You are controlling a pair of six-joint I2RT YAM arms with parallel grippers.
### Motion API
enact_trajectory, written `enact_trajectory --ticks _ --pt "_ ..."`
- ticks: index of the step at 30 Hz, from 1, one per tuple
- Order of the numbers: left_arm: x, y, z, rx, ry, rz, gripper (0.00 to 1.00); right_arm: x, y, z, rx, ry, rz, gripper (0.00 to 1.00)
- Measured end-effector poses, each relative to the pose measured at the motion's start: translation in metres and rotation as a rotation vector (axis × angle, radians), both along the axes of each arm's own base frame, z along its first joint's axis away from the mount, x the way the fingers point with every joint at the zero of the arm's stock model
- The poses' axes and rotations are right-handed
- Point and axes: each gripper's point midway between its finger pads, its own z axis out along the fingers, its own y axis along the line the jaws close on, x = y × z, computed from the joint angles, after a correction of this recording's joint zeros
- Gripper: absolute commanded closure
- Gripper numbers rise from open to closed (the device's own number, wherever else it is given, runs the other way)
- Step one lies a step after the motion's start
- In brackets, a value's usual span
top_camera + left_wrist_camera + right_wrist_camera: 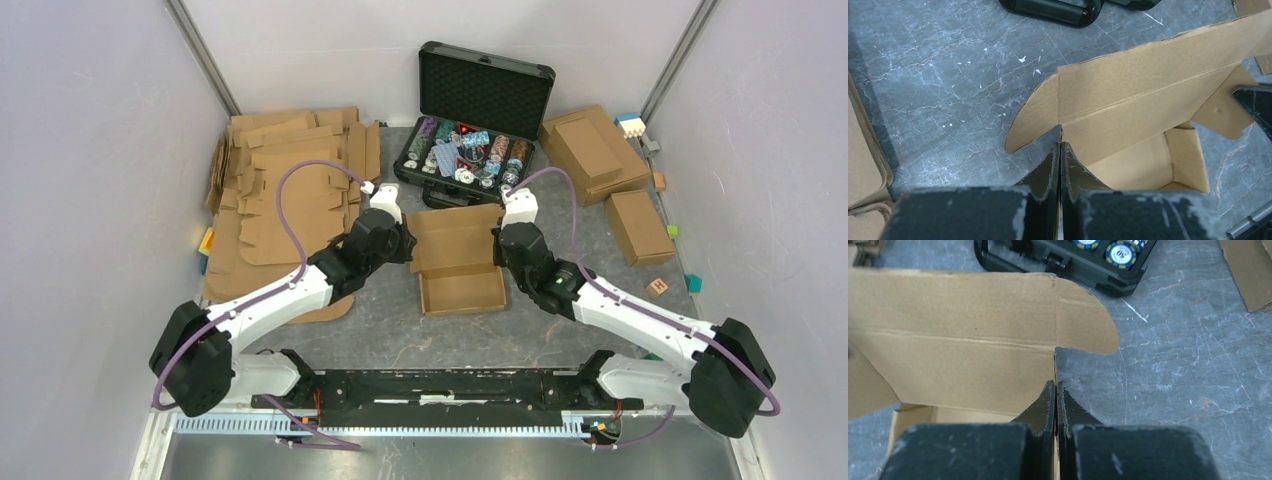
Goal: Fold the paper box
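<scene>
Open case point(485, 95) of chips point(465, 150), far edge; cardboard blanks point(290, 190), left edge; big box point(595, 150) and small box point(638, 226), right edge.

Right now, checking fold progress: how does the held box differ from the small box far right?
The paper box is open, tray showing; the small box is closed. The left gripper and right gripper pinch the paper box; the small box lies free. Both are brown cardboard.

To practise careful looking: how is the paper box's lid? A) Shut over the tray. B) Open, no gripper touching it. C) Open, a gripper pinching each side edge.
C: the paper box has its lid open, and the left gripper and right gripper are each shut on one side edge of it.
</scene>
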Motion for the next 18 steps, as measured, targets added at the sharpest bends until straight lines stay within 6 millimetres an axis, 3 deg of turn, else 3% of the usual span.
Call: enact_trajectory --ticks 3,12,18 --pt "0.001 -0.002 -0.005 -0.006 0.015 0.005 0.98 0.004 -0.001 0.002 0.037 -0.031 -0.036 1.0" --pt "0.001 -0.008 -0.007 -0.077 0.048 0.072 0.97 -0.003 -0.007 -0.015 0.113 -0.051 -0.108 1.0" --pt "0.0 -0.014 -0.013 -0.043 0.038 0.111 0.84 -0.001 -0.008 -0.018 0.105 -0.043 -0.144 1.0"
